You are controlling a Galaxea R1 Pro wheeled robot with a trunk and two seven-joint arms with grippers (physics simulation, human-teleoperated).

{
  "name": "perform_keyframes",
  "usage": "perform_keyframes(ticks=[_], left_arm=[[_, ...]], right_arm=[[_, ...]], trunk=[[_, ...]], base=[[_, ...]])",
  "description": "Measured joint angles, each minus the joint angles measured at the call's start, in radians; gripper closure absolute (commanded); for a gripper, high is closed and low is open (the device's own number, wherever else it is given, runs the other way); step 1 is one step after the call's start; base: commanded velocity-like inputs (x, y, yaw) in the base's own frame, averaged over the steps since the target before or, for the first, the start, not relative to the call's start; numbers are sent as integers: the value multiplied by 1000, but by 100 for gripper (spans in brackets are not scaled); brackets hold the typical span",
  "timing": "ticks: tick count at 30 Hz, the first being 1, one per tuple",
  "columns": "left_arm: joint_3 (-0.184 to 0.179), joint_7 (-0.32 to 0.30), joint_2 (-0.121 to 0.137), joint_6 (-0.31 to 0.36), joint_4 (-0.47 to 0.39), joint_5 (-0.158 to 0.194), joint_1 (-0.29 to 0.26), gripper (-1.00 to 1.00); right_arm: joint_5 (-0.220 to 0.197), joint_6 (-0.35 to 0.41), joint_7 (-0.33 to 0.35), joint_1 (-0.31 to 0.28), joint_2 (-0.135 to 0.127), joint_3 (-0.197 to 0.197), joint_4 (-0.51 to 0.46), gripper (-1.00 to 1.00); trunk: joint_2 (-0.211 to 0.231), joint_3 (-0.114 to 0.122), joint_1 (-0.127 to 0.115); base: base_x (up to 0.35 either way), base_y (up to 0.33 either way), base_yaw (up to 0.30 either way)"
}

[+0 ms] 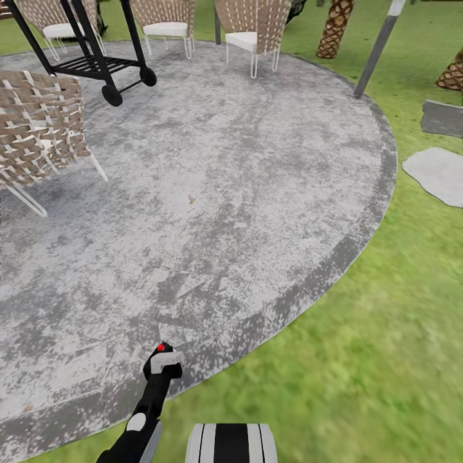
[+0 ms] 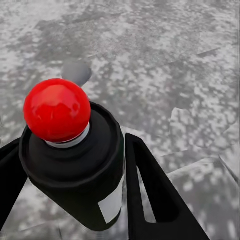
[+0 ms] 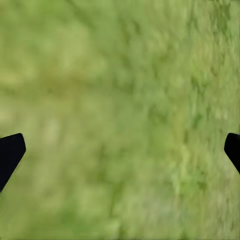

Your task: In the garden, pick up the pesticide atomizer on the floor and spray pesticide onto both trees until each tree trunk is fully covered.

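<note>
Your left gripper [image 2: 70, 190] has its two black fingers [image 2: 150, 195] closed against the sides of the pesticide atomizer [image 2: 75, 165], a dark bottle with a red ball top and a whitish label; in the head view the atomizer [image 1: 162, 363] sits at the end of your left arm, above the edge of the grey stone patio [image 1: 212, 193]; your right gripper [image 3: 120, 150] is spread wide and empty over the blurred lawn [image 3: 120, 100]; woven chairs [image 1: 38, 128] and a black wheeled cart [image 1: 96, 58] stand on the patio's far side.
</note>
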Motion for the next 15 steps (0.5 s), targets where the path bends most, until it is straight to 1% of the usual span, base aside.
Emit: perform_keyframes(ticks=[3,5,15], left_arm=[[0,0,1,-2,64,1,0,100],[-1,0,1,-3,90,1,0,100],[0,0,2,-5,115,0,0,100]], right_arm=[[0,0,2,0,8,0,-3,-100],[-1,0,2,0,10,0,-5,-100],[-4,-1,-1,0,12,-1,-6,-100]], trunk=[[1,12,-1],[1,19,-2],[4,58,-7]], base=[[0,0,0],[0,0,0],[0,0,0]])
